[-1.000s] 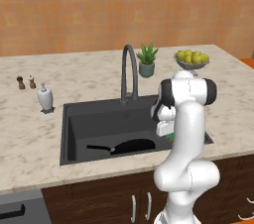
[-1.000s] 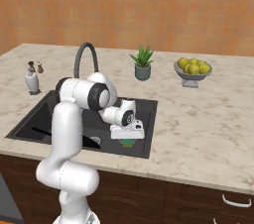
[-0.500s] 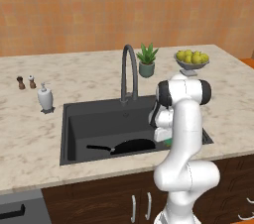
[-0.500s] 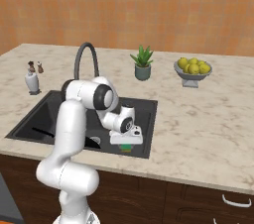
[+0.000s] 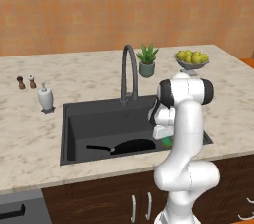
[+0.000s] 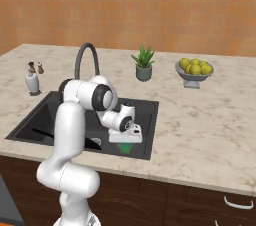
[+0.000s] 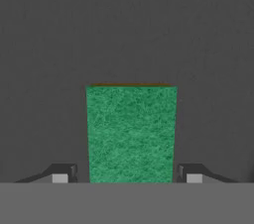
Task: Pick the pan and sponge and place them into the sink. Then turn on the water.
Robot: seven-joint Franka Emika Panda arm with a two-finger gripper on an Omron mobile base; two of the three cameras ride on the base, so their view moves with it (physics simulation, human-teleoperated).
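My pincer [image 7: 127,176] points down into the sink [image 5: 94,119], over its right end. In the hand view both fingertips [image 7: 60,174] stand apart on either side of the sponge [image 7: 131,134]. Each tip sits just beside a sponge edge; whether they press it or have let go, I cannot tell. So grip state unclear: jaws spread about sponge-wide, sponge between them.

Sponge is green side up, thin yellowish strip along its far edge in the hand view. Dark grey basin floor all around it. In the right base view the sponge [image 6: 125,147] shows as a green patch right under my hand [image 6: 125,132], near the front right corner of the sink [image 6: 145,112]. In the left base view a bit of green [image 5: 166,141] peeks out beside my forearm, low at the sink's right side.

Pan [image 5: 130,145] lies in the sink already, against the front wall, handle running left along the floor. Black, flat, left of the sponge, apart from it. In the right base view only part of the pan [image 6: 92,143] shows behind my arm.

Faucet [image 5: 128,72] arches over the back rim, no stream visible from it. Potted plant [image 5: 147,60] and fruit bowl [image 5: 191,61] stand behind on the counter [image 5: 30,134]. Soap bottle [image 5: 45,97] left of the sink, two small shakers [image 5: 26,82] further back left.
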